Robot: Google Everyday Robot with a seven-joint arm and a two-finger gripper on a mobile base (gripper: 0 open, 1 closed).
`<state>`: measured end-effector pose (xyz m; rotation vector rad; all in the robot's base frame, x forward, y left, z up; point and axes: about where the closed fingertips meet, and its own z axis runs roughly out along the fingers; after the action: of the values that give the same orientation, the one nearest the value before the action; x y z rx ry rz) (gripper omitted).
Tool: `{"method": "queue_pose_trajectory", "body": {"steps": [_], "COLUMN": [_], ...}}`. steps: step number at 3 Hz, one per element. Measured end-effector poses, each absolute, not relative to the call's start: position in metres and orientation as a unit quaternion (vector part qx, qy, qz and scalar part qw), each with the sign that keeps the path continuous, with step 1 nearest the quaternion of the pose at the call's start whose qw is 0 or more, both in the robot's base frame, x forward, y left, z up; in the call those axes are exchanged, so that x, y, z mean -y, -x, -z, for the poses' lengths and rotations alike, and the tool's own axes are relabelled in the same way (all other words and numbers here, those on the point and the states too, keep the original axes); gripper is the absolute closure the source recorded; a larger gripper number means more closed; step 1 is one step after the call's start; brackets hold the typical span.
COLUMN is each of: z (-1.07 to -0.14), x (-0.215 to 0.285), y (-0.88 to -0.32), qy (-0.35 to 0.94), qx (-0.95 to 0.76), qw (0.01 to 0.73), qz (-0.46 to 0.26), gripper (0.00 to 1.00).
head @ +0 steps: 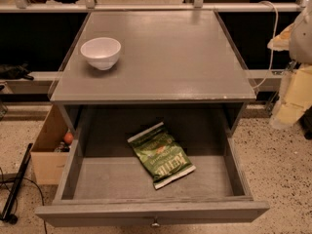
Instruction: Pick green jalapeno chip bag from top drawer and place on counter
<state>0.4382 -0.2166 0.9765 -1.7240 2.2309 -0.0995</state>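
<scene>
The green jalapeno chip bag (pixel 161 155) lies flat and askew in the middle of the open top drawer (pixel 151 212), with its "Kettle" lettering facing up. The drawer is pulled out toward me, its small metal knob at the bottom centre. The grey counter (pixel 170 57) is the cabinet top above it. My gripper (pixel 288 105) hangs at the right edge of the view, beside the cabinet's right side and well apart from the bag, with nothing seen in it.
A white bowl (pixel 101 52) stands on the counter's back left. A tan cardboard box (pixel 48 152) with small items sits on the floor left of the drawer. A black pole (pixel 14 189) and cables lie at far left. A railing runs behind the cabinet.
</scene>
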Motion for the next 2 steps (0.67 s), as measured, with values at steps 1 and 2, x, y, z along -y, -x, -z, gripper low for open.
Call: {"method": "queue_pose_trajectory", "body": {"steps": [1,2], "z": [-0.9765,-0.9754], "x": [0.2165,0.2144], "y": [-0.4383,-0.4466], "qy": [0.603,0.593], "qx": [-0.781,-0.787], "qw": [0.16,0.171], "qz": [0.035,0.026], "gripper": [0.0,0.0]}}
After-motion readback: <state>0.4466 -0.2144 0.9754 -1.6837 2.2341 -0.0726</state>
